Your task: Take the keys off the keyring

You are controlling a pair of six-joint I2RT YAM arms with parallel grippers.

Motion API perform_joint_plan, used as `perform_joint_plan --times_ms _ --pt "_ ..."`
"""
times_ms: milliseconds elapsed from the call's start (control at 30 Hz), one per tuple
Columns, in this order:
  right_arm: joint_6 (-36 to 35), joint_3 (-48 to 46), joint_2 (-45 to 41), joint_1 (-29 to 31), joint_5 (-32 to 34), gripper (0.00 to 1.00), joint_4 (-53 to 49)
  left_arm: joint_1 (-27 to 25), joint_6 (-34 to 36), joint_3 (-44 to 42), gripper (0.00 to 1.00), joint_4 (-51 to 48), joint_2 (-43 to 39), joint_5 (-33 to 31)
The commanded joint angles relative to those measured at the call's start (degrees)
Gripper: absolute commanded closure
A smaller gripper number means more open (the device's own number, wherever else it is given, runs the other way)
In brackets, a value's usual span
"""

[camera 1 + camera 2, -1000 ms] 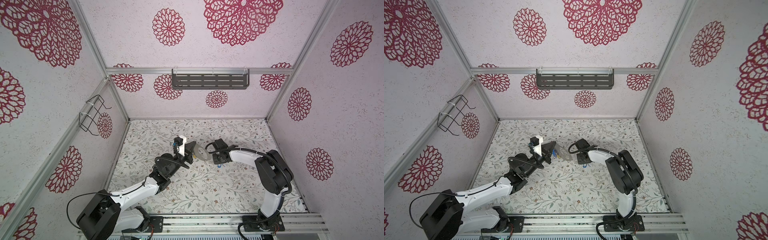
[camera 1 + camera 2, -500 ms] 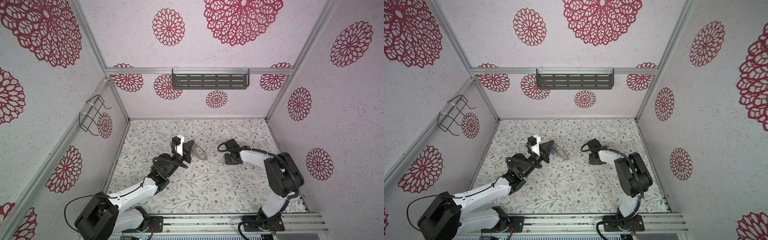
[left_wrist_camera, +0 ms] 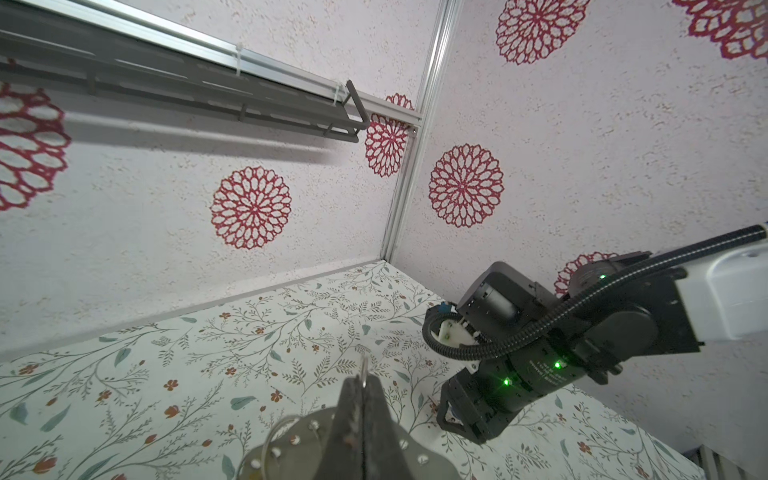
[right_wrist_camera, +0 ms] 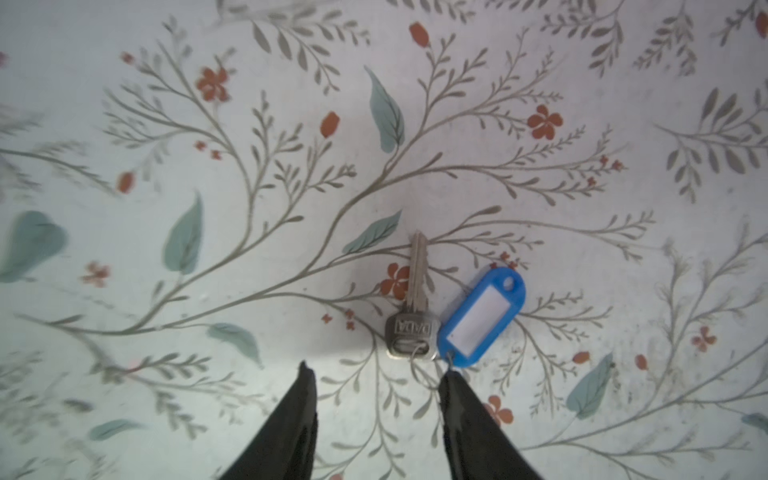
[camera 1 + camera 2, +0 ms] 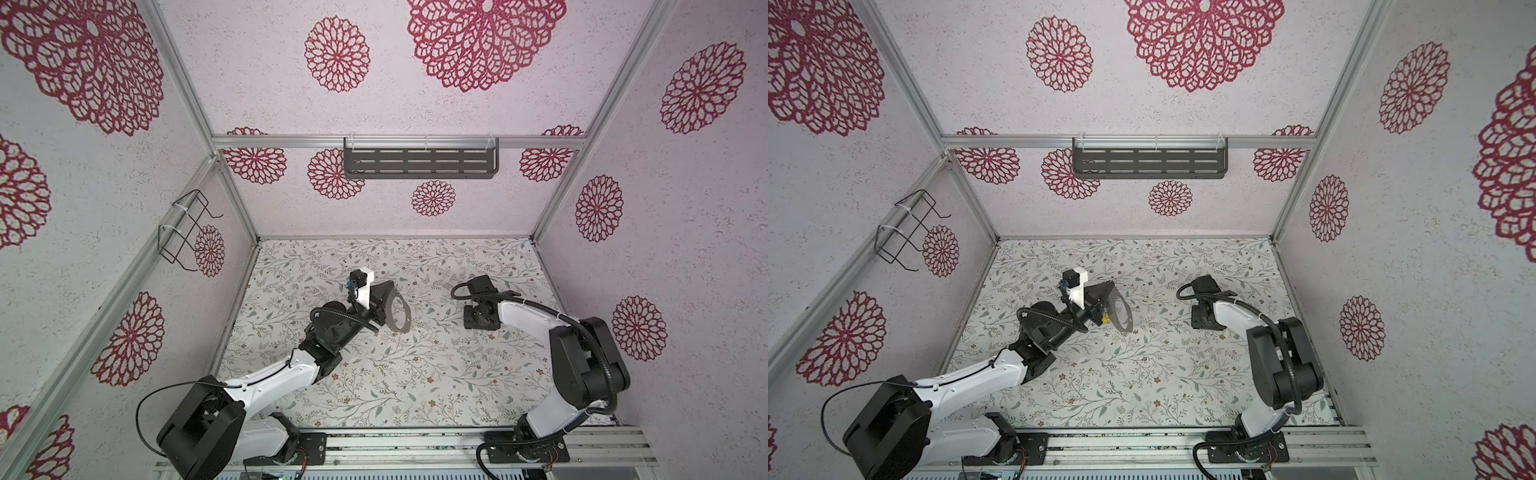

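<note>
while left end effector (image 3: 364, 382) clamps the keyring (image 5: 410, 318), yellow tag (image 5: 1106, 319) half hidden, right end effector (image 4: 376, 370) spread, empty

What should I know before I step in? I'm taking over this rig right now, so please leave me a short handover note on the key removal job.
Left gripper: shut on the keyring, held up over the table.
Right gripper: open, just above a metal key with a blue tag.
Done: that key and tag lie on the table, off the keyring.
Left: a yellow tag shows at the keyring; take it off, plus any I cannot see.
</note>
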Motion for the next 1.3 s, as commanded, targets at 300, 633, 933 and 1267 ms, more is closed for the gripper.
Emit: perform_joint_plan --times_ms 300,633,933,1267 --pt "0.34 -6.11 -15.95 -3.0 -2.67 0.41 1.01 5.55 -6.61 24.59 1.0 -2.39 24.28 18.48" --pt "0.22 -10.13 -17.68 -3.91 -6.88 0.41 5.42 6.69 -6.85 3.94 1.0 4.14 24.79 13.13" --pt "1.13 -9.28 -17.92 -3.98 -9.6 0.41 7.85 6.65 -11.21 -5.73 0.95 10.73 26.89 5.02" --pt "-0.46 -13.58 -29.02 -3.93 -0.67 0.41 13.47 6.73 -10.39 -8.22 0.03 -4.4 12.67 -8.12"
